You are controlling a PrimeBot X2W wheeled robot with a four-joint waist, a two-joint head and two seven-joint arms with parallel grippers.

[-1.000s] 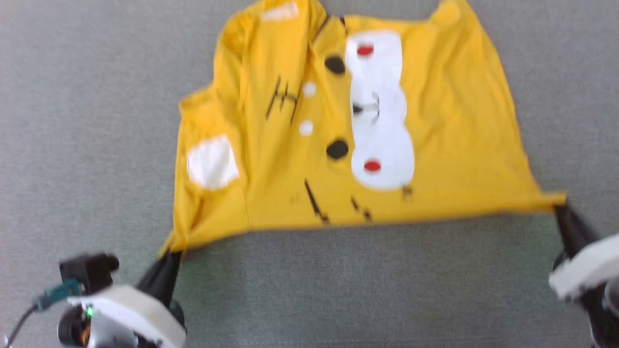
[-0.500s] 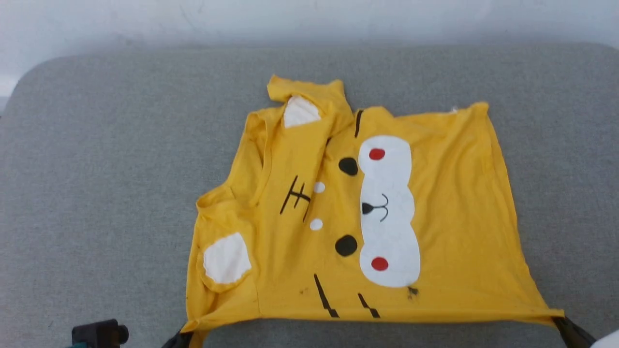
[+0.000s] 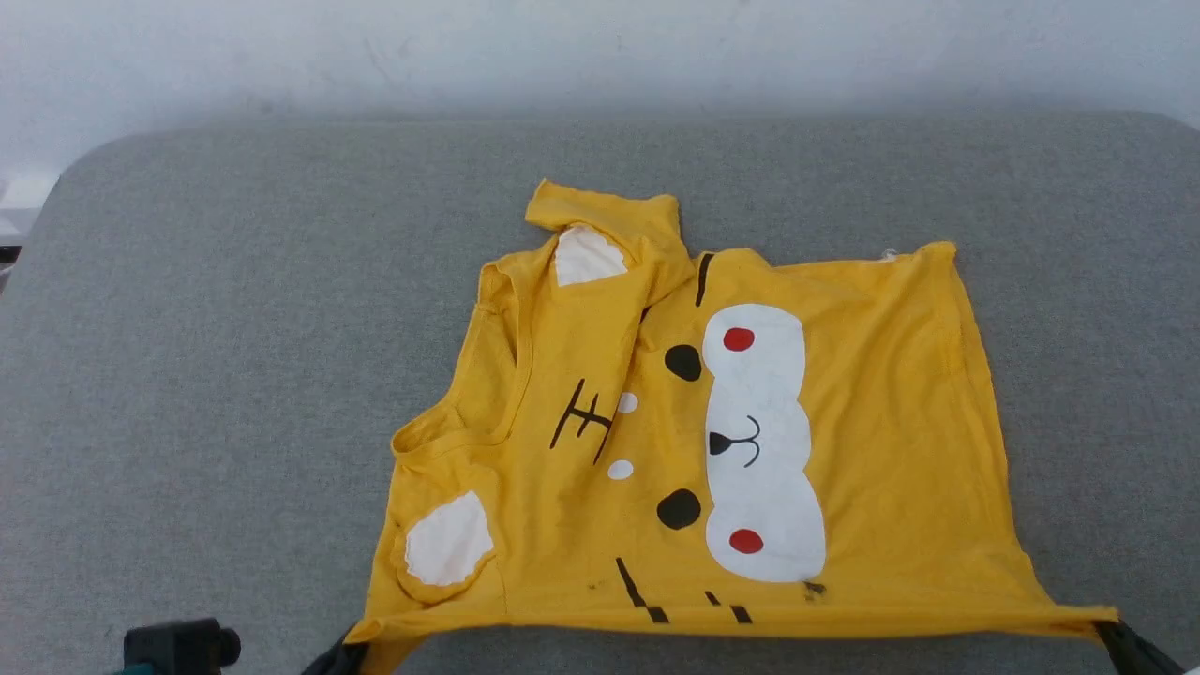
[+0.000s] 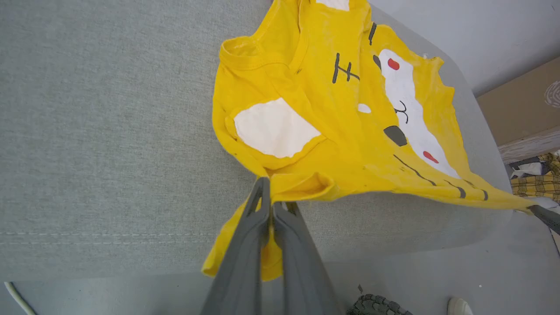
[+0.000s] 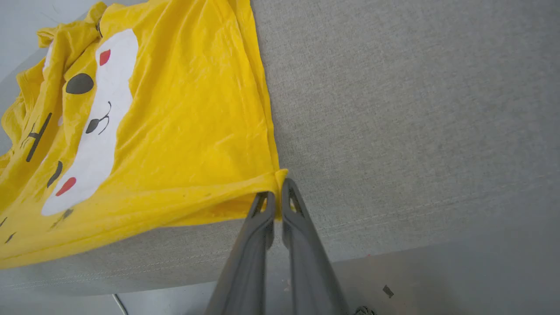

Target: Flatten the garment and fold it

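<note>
The mustard-yellow short-sleeved cotton T-shirt (image 3: pixel 900 422), printed with white patches, red dots and black marks, lies print-side up on the grey fabric-covered counter (image 3: pixel 234 328). It is turned sideways, with its neck toward my left. Its near edge is strung taut between my two tools, right at the counter's front edge.

My left tool (image 4: pixel 267 199) is pinched tight on the near sleeve corner, and a little cloth hangs below the pinch. My right tool (image 5: pixel 278 188) is clamped on the near hem corner, its fingers almost touching through the fabric.

I judge this to be the flattening step, with folding not yet begun. To do it well, I would hold both pinches firm and spread the tools apart evenly, so the near edge runs straight and neither corner leads. I would stay low, so the cloth slides on the counter and does not balloon. I would also stop short of dragging more of it over the front edge.

The far sleeve (image 3: pixel 609 225) is doubled over onto the chest, and the collar side is rumpled. A straight pull probably won't clear either, so I'd lay the near edge down first and plan a separate grasp for that sleeve.
</note>
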